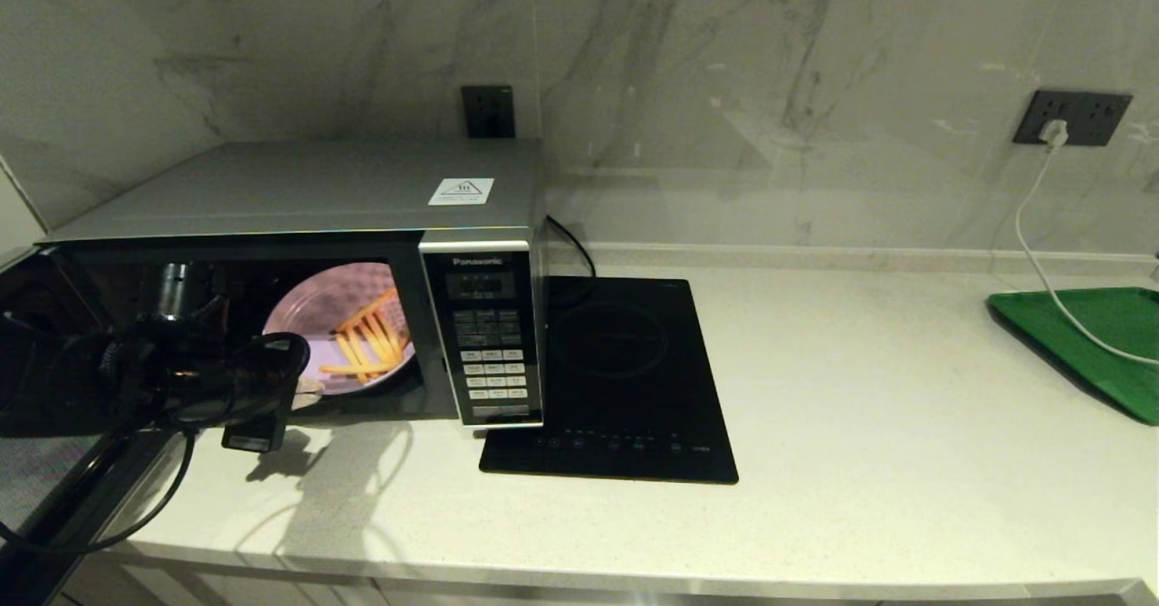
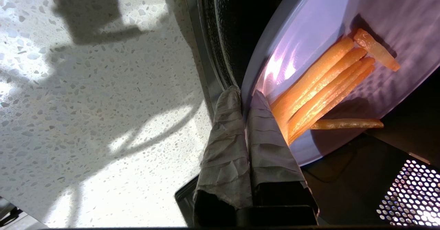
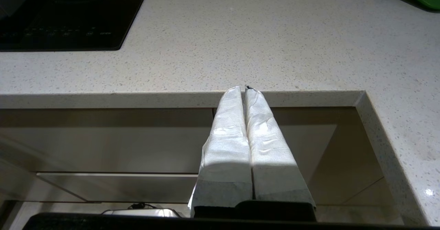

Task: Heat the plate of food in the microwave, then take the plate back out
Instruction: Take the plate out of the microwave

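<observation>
The silver microwave (image 1: pixel 299 189) stands at the left of the counter with its door (image 1: pixel 36 461) swung open to the left. The lilac plate (image 1: pixel 326 312) with orange fries (image 1: pixel 371 343) shows in the open cavity, near the front. My left gripper (image 1: pixel 303 393) is at the plate's near edge. In the left wrist view the left gripper (image 2: pixel 245 94) is shut on the plate's rim (image 2: pixel 261 51), one finger over and one under, beside the fries (image 2: pixel 323 85). My right gripper (image 3: pixel 242 89) is shut and empty, parked below the counter's front edge, out of the head view.
A flat black induction hob (image 1: pixel 625 379) lies right of the microwave's keypad (image 1: pixel 489 352). A green tray (image 1: pixel 1096 343) sits at the far right with a white cable (image 1: pixel 1041 253) running onto it from a wall socket. The pale counter (image 1: pixel 905 461) stretches between them.
</observation>
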Robot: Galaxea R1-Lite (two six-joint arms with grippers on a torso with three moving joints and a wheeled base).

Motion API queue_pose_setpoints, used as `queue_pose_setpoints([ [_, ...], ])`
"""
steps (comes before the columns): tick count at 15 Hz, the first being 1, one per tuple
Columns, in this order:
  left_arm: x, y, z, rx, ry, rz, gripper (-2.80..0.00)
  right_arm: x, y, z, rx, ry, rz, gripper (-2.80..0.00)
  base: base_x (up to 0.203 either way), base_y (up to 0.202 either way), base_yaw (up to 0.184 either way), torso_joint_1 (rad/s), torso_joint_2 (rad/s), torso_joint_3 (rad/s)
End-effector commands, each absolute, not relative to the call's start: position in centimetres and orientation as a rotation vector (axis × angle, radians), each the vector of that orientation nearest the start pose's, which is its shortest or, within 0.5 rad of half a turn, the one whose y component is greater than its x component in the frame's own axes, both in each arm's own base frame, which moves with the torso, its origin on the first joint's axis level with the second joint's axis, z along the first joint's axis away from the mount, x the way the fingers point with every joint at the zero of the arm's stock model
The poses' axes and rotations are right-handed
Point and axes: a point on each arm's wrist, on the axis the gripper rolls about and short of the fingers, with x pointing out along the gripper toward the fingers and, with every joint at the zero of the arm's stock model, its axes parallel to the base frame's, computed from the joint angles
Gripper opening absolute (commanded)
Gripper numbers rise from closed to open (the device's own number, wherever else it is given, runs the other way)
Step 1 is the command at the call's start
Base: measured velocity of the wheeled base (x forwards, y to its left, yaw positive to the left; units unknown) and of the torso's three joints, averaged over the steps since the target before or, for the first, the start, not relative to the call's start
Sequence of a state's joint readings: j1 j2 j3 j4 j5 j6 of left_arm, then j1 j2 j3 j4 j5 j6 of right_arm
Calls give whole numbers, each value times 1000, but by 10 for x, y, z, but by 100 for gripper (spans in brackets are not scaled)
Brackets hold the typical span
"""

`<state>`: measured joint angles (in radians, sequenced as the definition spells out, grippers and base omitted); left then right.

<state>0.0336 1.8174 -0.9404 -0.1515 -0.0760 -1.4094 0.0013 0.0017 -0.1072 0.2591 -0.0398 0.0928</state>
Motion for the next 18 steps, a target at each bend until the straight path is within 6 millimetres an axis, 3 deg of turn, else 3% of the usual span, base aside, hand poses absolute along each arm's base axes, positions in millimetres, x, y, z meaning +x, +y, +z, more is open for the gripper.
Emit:
queue_pose_setpoints([
  [1,319,9,138,-1390,628,475,-280,-33,-1,78,90,153,-45,-280,0,0,0,0,0,0],
  [12,307,31,145,-1384,670,487,-280,-33,-1,78,90,153,-45,-280,0,0,0,0,0,0],
  [18,264,34,154,-1258,723,465,-280,-33,-1,78,90,153,-45,-280,0,0,0,0,0,0],
])
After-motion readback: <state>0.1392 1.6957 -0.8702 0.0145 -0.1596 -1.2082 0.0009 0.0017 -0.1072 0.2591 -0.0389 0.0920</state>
